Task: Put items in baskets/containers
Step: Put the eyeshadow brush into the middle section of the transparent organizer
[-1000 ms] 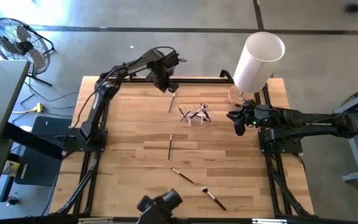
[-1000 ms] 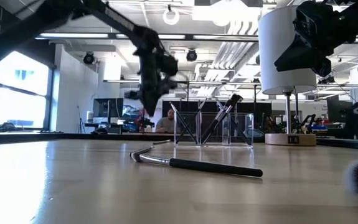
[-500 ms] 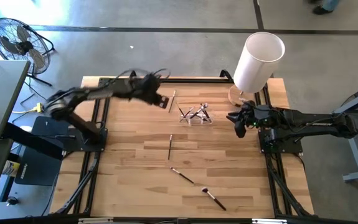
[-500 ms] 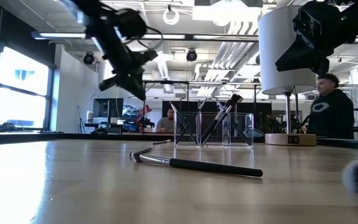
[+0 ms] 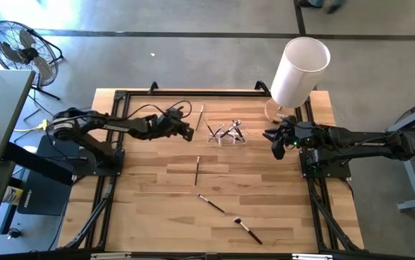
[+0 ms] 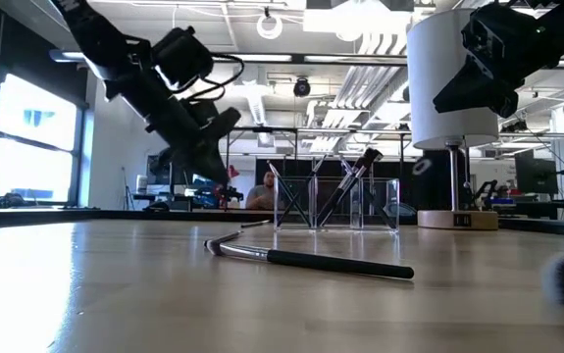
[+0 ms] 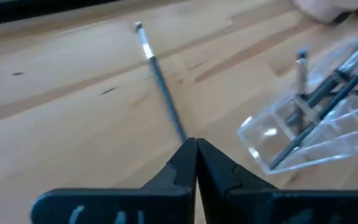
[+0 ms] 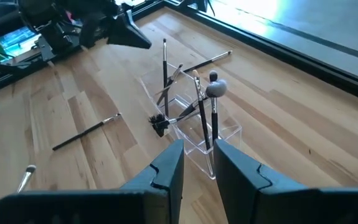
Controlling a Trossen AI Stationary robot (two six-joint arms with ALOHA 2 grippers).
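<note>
A clear plastic tray (image 5: 226, 133) stands on the table right of centre with several thin brushes leaning in it; it also shows in the low view (image 6: 335, 204). My left gripper (image 5: 190, 133) hovers shut just left of the tray and slants down toward it, holding nothing. A dark brush (image 7: 160, 81) lies flat on the wood ahead of its fingertips, near the far edge (image 5: 201, 114). Three more brushes lie flat: mid-table (image 5: 196, 170) and toward the near edge (image 5: 211, 204), (image 5: 247, 230). My right gripper (image 8: 197, 155) waits open right of the tray (image 8: 194, 134).
A tall white cylinder (image 5: 299, 71) on a round base stands at the far right corner, behind my right arm. A floor fan (image 5: 19, 47) stands off the table's far left. Bare wood lies on the table's left half and between the loose brushes.
My left gripper has come back from the far edge toward the table's middle. It has tipped from pointing steeply down to a shallower slant toward the tray. The arm's elbow has moved back to the left. Its fingers have stayed shut.
</note>
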